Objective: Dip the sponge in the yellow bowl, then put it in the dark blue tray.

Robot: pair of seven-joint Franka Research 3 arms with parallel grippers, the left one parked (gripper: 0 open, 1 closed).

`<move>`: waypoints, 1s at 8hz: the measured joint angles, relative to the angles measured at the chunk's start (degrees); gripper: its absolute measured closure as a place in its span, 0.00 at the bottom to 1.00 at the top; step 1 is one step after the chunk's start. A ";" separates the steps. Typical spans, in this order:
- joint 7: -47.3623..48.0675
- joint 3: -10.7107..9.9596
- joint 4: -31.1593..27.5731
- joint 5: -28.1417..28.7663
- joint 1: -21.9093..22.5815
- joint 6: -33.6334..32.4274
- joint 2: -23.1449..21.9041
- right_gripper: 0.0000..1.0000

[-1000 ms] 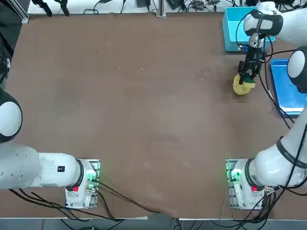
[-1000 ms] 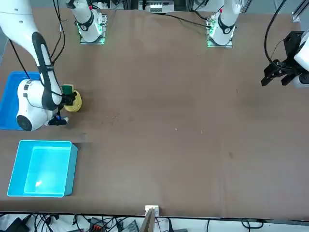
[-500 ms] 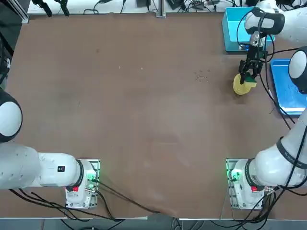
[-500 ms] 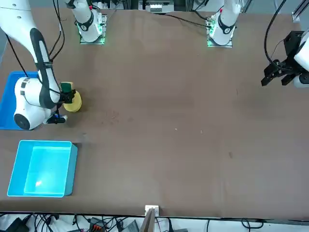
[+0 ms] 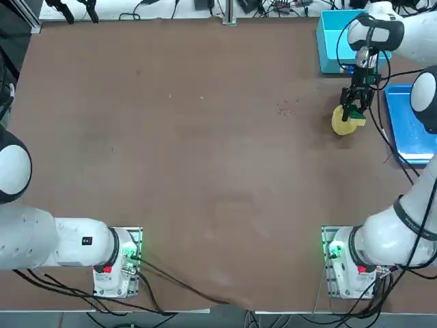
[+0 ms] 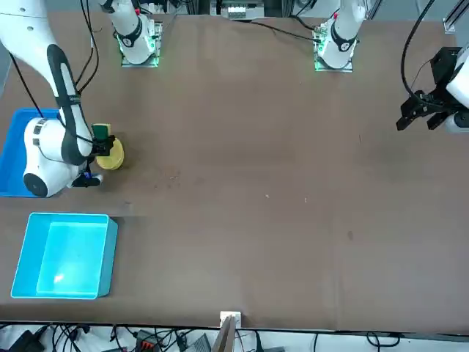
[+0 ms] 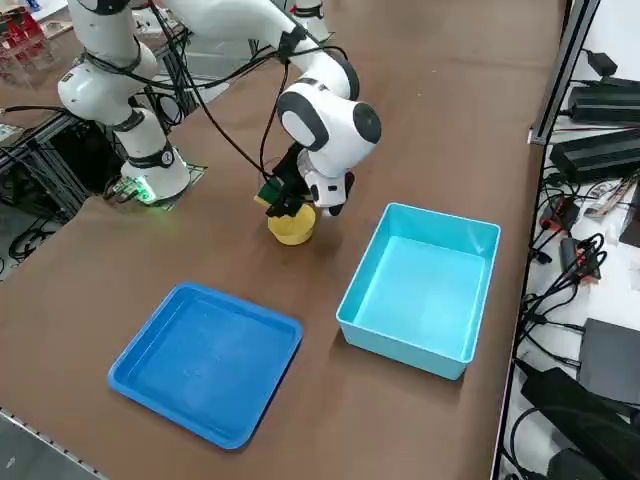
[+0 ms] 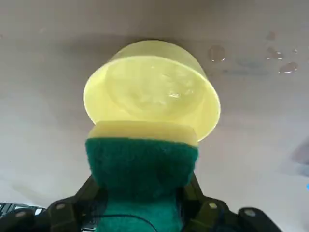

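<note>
Where the right arm works, near the table's far right side:
Right gripper (image 8: 141,203): points down above the yellow bowl (image 8: 152,89), jaws clamped on the sponge (image 8: 142,159).
Sponge: held on end over the bowl's rim (yellow layer facing the bowl).
Bowl: water inside, droplets on the table (image 5: 205,150) nearby.
Dark blue tray (image 7: 205,360): beside the bowl, apart from it.
Cyan box (image 7: 420,285): nearby.
</note>
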 joint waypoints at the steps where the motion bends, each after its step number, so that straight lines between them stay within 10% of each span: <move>1: 0.00 -0.02 0.02 -0.38 -0.06 -0.25 -0.05 0.24; 4: -0.64 -2.25 0.38 -3.89 -1.74 -2.26 -2.30 0.24; 8: -13.92 -4.46 1.23 -9.70 -17.11 5.10 -5.31 0.23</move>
